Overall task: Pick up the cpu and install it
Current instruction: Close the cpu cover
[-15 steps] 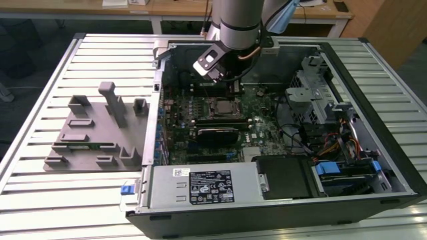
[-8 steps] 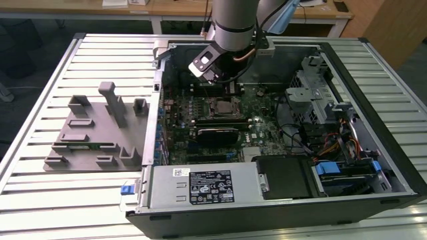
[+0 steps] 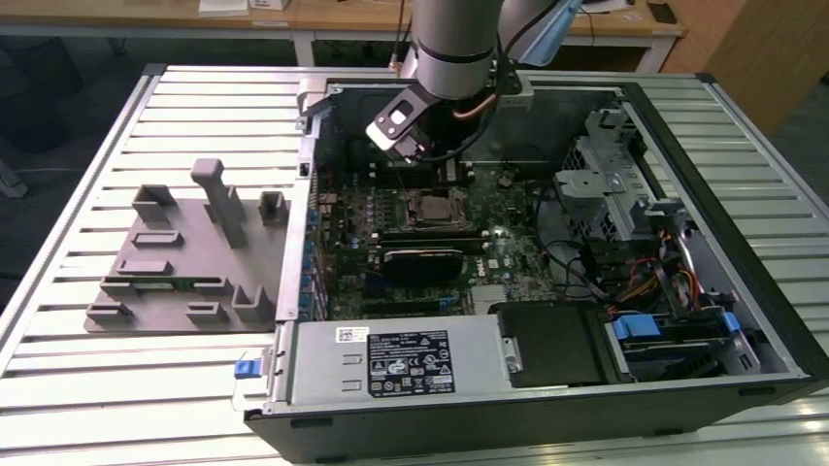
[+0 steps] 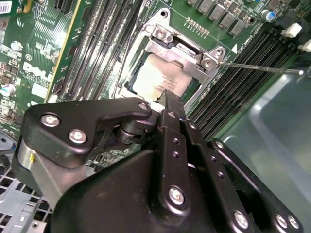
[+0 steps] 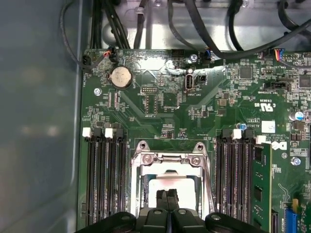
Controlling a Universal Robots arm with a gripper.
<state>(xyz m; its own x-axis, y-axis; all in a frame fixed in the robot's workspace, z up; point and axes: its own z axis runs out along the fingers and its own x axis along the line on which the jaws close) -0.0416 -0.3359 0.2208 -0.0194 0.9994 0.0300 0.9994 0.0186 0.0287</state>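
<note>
My jaws are closed tip to tip on nothing, right at the near edge of the cpu (image 4: 158,77), which lies flat inside the socket frame (image 4: 181,44) just ahead, so I judge any press should be light and square, though the jaws themselves hide that edge and whether I touch it.

- Pale slatted metal worktop (image 3: 91,165), evenly lit.
- Wooden desk (image 3: 337,17) on white legs behind it.
- Dark floor (image 3: 52,97) beneath.
- Brown wooden panel (image 3: 764,49) at the exterior view's right.
</note>
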